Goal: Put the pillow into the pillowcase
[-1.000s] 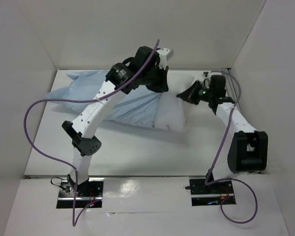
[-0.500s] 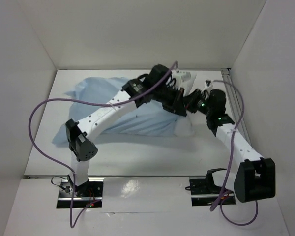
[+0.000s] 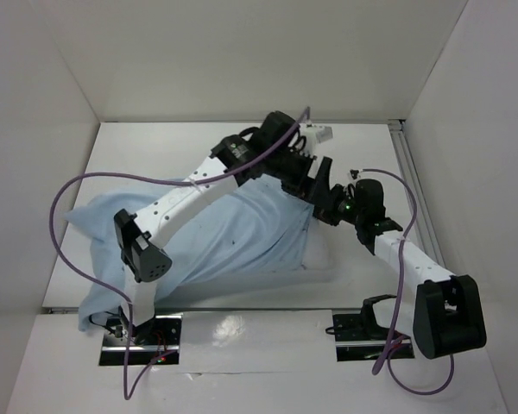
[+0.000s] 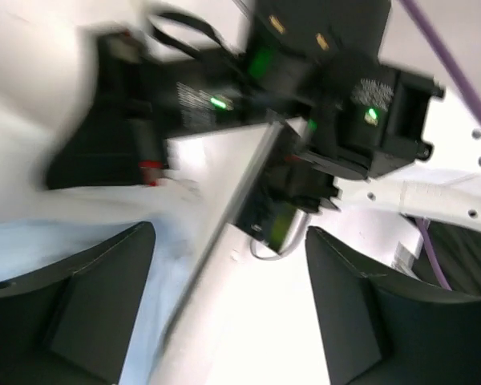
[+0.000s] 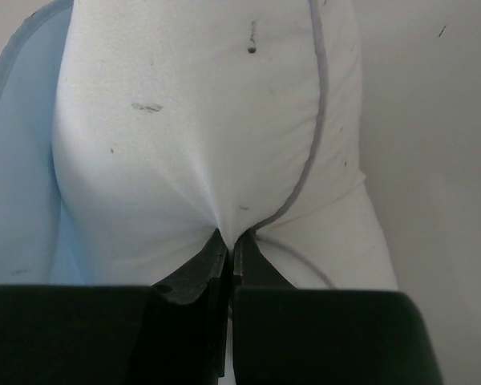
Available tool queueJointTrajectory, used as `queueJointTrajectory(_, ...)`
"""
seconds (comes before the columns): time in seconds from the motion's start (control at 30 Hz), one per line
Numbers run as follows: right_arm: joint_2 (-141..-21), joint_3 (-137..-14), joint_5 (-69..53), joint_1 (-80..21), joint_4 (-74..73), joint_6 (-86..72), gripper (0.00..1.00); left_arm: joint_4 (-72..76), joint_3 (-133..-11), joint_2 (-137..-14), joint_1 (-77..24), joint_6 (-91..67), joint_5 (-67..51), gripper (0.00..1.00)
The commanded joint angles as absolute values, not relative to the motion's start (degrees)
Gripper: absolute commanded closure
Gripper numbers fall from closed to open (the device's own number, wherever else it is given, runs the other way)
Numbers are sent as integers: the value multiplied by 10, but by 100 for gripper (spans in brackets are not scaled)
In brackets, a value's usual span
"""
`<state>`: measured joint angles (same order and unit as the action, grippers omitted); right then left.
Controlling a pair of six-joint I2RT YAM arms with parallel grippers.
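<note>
Purple cable (image 3: 129, 177) crosses blue pillowcase (image 3: 233, 233).

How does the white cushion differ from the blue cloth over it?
The pillow is white and plump; the pillowcase is pale blue, thin and wrinkled. The pillowcase covers most of the pillow; only one end shows bare. The right gripper pinches the pillow, not the pillowcase. Both are soft fabric.
</note>
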<state>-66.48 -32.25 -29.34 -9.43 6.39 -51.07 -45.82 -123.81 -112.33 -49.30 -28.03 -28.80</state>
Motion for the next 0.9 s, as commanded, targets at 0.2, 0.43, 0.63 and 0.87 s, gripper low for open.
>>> queueJointTrajectory(0.2, -620, -306, -286, -121, 41, -473, 100, -502, -1232, -1099, -342, -301, -96, 13)
queueJointTrajectory(0.43, -626, -330, -270, -138, 13, -448, 100, -506, -1312, -1236, -330, -301, -54, 16)
queueJointTrajectory(0.63, -631, -335, -258, -143, 7, -448, 100, -501, -1318, -1251, -335, -301, -80, 74)
queueJointTrajectory(0.87, -642, -335, -258, -149, 20, -448, 100, -476, -1335, -1195, -341, -291, -149, 100)
